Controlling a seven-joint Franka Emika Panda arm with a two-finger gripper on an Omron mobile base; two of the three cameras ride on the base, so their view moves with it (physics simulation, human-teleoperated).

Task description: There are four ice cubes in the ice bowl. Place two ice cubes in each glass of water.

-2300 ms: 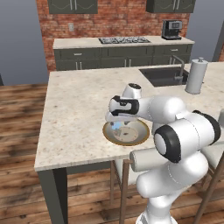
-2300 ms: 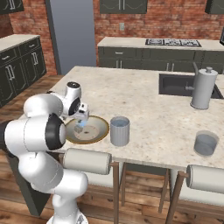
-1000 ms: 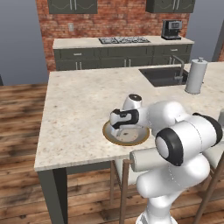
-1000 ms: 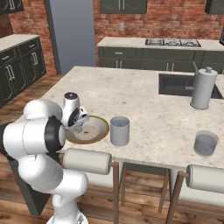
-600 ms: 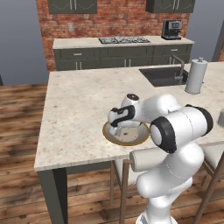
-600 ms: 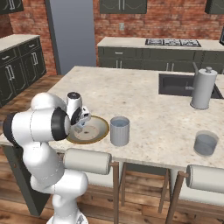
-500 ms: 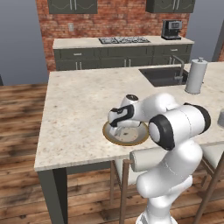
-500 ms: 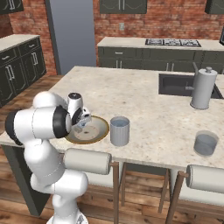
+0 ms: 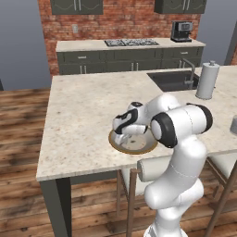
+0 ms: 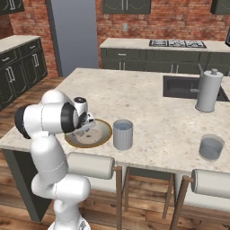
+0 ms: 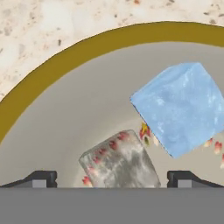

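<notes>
Dark gripper (image 11: 112,177) wide open, empty, above ice cubes (image 11: 179,107)

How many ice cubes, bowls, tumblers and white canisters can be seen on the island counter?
Ice cubes: 2 visible, one blue, one greyish
Ice bowl: 1
Tumblers: 2, second
White canister: 1
Total: 6

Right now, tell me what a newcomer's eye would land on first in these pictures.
First, the big white arm bent low over the ice bowl near the counter's front edge, its end effector open just above a greyish ice cube, with a light-blue ice cube beside it. Next, the two grey glasses of water: one right beside the bowl, the other farther along the counter.
</notes>
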